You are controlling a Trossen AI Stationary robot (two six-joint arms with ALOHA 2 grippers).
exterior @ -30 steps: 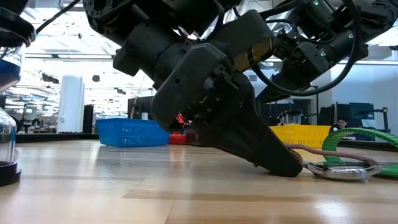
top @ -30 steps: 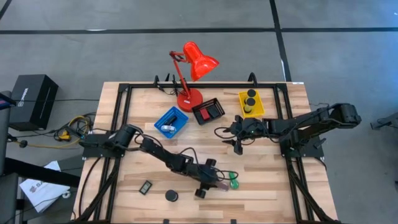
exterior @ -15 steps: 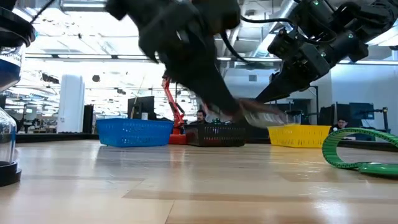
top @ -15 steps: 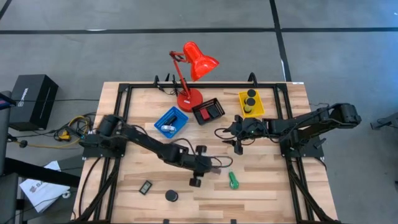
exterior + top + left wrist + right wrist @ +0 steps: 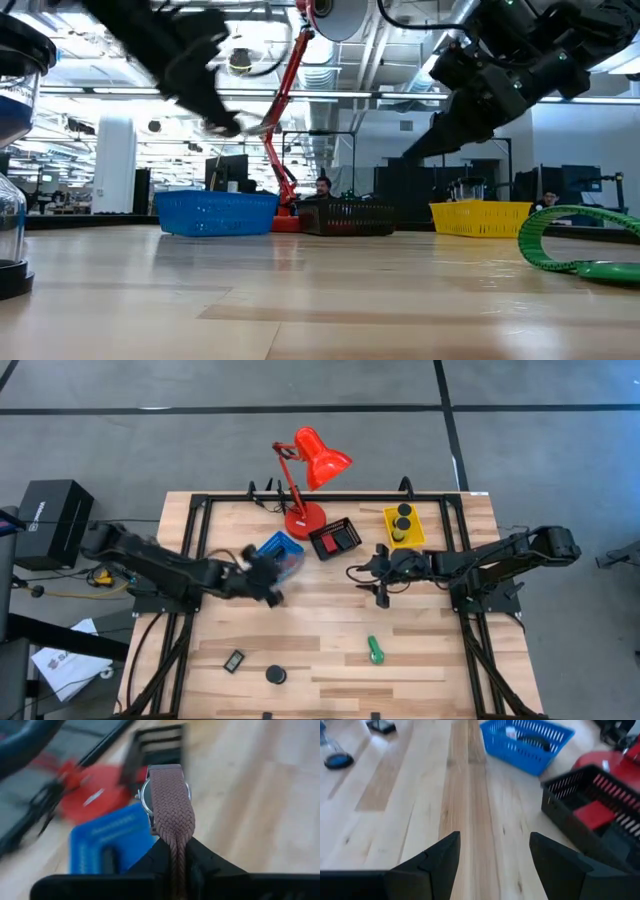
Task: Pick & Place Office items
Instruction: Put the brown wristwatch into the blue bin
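Left claw (image 5: 177, 865) pinches a wristwatch with a brown braided strap and silvery round case (image 5: 170, 802); the strap runs up between the two dark fingers and the case stands above them. In the high view that claw (image 5: 268, 582) hangs at about nine o'clock from the tabletop's (image 5: 330, 625) middle, just beside the near corner of the blue mesh tray (image 5: 283, 546).

Nearest the front edge, at about seven o'clock, lie a small black round piece (image 5: 275, 675) and a small black rectangle (image 5: 235, 660), a little apart from each other. A green watch lies at about five o'clock, alone on bare wood; in the low view its curved strap (image 5: 580, 245) shows at the right edge.

Right claw (image 5: 382, 595) hangs at about two o'clock, its fingers spread wide and holding nothing, as the right wrist view shows (image 5: 490, 862), with bare planks between them.

Farther back, at about twelve o'clock, stands the black mesh tray (image 5: 335, 540) with a red block (image 5: 333, 541) inside. The yellow tray (image 5: 404, 526) at about one o'clock holds two black round pieces (image 5: 402, 516). Something silvery (image 5: 266, 566) lies in the blue tray. Behind the trays stands a red desk lamp (image 5: 305, 518), its shade (image 5: 322, 455) reaching past the far edge.
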